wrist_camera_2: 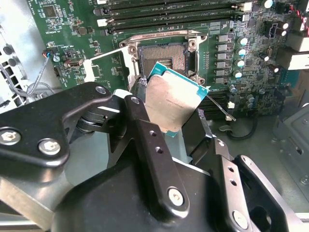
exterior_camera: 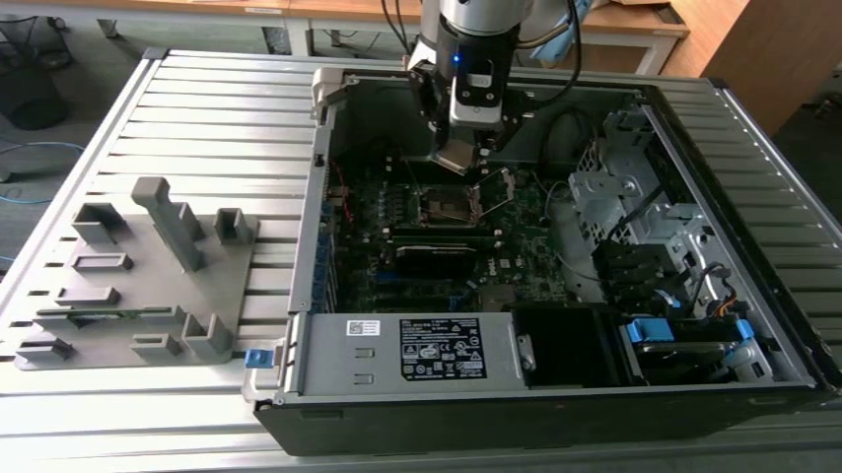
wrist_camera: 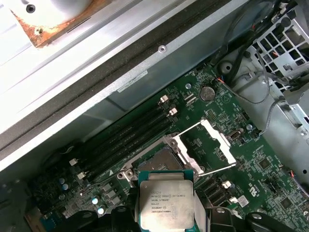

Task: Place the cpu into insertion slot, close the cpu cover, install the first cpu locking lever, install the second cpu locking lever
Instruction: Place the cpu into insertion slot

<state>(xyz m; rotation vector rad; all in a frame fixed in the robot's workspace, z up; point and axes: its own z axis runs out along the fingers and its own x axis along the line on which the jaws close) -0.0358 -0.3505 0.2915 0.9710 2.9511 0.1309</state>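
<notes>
Pincer (wrist_camera_2: 170, 113) grip is clenched on the cpu (wrist_camera_2: 174, 99), which is held by two opposite edges between the black fingers (wrist_camera_2: 145, 140), its grey metal top left bare.

A slatted metal table (exterior_camera: 197, 108) carries an open case (exterior_camera: 306, 296), into which the arm is lowered from above. On the floor of the case a green board (wrist_camera: 270, 169) is laid flat. On that board the cover (wrist_camera: 217, 140) is swung up and away on its hinge, so the slot (wrist_camera: 157, 162) is left uncovered and empty.

The cpu is carried just above the slot, apart from it and tilted to the board in the second wrist view. It is not seated.

The chip is judged to be light, thin and stiff, so little squeeze should be needed, though its smooth edges could slip if the hold were loosened. Its underside and the fine contacts in the slot are judged fragile. A hold by the edges alone, as seen now, is therefore thought right, with the faces left untouched.
</notes>
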